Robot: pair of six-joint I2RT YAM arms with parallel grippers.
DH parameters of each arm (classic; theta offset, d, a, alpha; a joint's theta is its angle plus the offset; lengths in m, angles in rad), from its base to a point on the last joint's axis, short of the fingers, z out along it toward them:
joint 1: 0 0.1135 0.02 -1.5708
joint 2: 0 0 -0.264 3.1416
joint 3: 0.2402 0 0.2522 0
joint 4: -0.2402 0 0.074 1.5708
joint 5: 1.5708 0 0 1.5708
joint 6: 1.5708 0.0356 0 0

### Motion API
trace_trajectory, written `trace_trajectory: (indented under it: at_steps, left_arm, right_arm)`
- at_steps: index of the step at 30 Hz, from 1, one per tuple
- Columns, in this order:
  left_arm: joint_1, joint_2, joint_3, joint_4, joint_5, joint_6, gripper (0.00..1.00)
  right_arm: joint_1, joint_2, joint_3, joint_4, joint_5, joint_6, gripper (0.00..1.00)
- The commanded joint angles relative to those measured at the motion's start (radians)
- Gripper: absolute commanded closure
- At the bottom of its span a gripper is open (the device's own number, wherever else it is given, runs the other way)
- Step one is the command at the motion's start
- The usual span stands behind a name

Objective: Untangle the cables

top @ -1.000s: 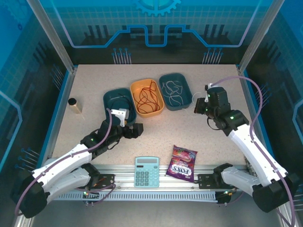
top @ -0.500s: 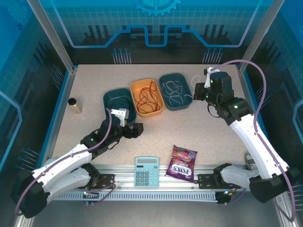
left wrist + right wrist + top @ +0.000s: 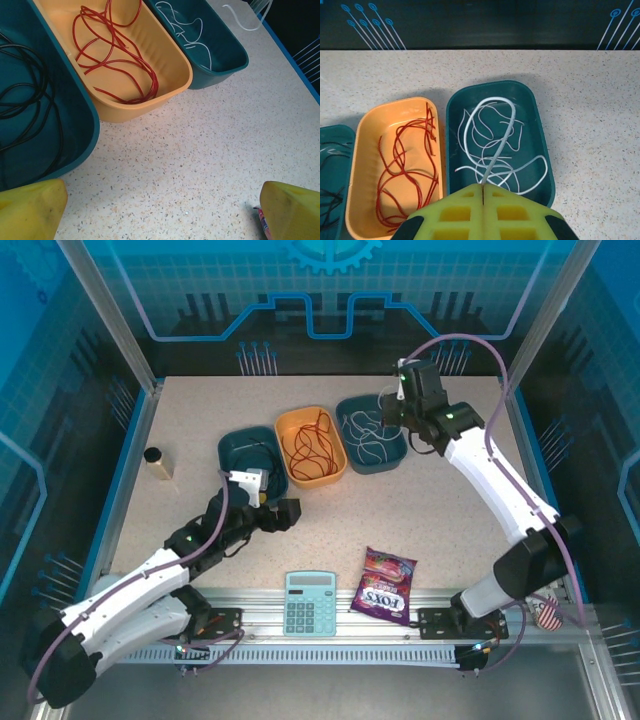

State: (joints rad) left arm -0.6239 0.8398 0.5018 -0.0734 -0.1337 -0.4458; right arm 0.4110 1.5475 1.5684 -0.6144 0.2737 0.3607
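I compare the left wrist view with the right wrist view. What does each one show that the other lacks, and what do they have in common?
Left wrist view: the left gripper open, its yellow fingers at the bottom corners over the table. Right wrist view: the right gripper shut on the white cable, the rest of it hanging above a teal tray, and the dark back wall. Shared: the red cable in the orange tray, the black cable in another teal tray, the white cable.
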Motion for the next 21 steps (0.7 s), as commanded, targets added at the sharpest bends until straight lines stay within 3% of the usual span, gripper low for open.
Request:
trace_trajectory:
  at_steps: [1,14,21]
  left_arm:
    - [0.006,-0.022,-0.007,-0.019,0.002,-0.003,0.01]
    - [0.006,-0.034,-0.009,-0.039,-0.015,0.007,0.01]
    - [0.006,-0.039,-0.011,-0.044,-0.021,0.008,0.01]
  right_arm:
    - [0.01,0.064,0.064,-0.04,0.045,-0.014,1.0]
    - [0.015,0.258,0.149,-0.075,0.019,-0.003,1.0]
    - [0.015,0.289,0.162,-0.114,0.03,0.001,1.0]
